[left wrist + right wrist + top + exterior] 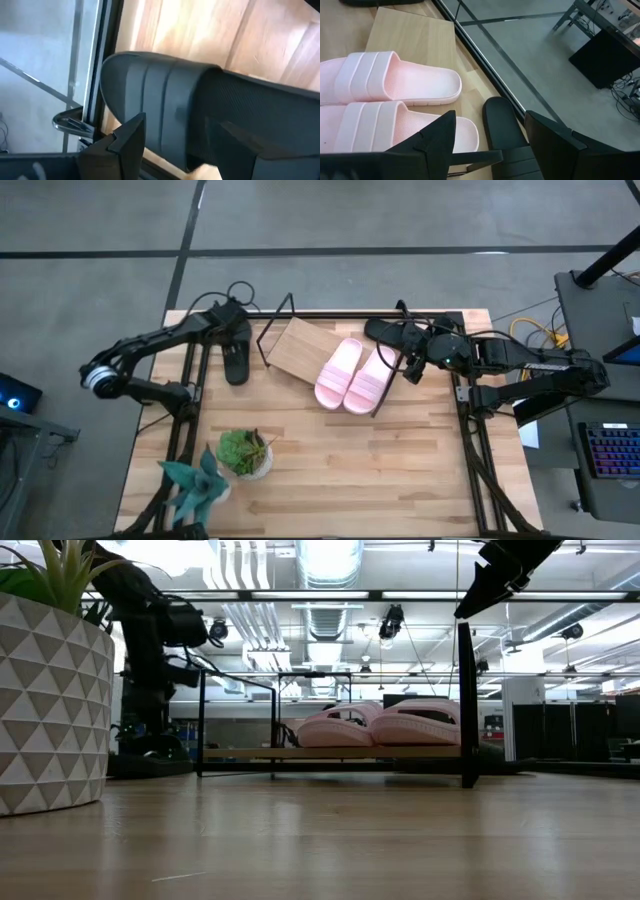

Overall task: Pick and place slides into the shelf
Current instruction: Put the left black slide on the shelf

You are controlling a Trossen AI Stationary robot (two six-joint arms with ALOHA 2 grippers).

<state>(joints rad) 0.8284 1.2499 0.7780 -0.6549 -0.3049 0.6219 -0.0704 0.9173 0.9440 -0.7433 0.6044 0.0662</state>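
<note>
Two pink slides (352, 376): foam-like, smooth, each with one wide ribbed strap; side by side and touching on the shelf, just beside the right gripper on its inner side.
Shelf (297, 345): flat rectangular light-wood board on a thin black wire frame, set at an angle on the table; the end toward the left arm is bare.
Black slide, right (388, 332): matte, rounded end, lying on the tabletop at the far edge, off the board; directly under the right gripper.
Right gripper (411, 366): fingers (439, 135) part open, well above that black slide; in the right wrist view nothing is pinched between them.
Black slide, left (236, 360): wide ribbed strap, dull and finely textured; lying on the tabletop beside the shelf's bare end, right under the left gripper.
Left gripper (235, 330): low over this slide's strap; its fingers are part open and not holding it.
Edges: both black slides lie close to the table's far edge and its metal rail.
Open room: the near half of the table (380, 470) is bare wood apart from two potted plants (243, 452) in one near corner.
Surface: pale butcher-block planks.
Room: grey floor around the table; ceiling lights and ducts behind.
</note>
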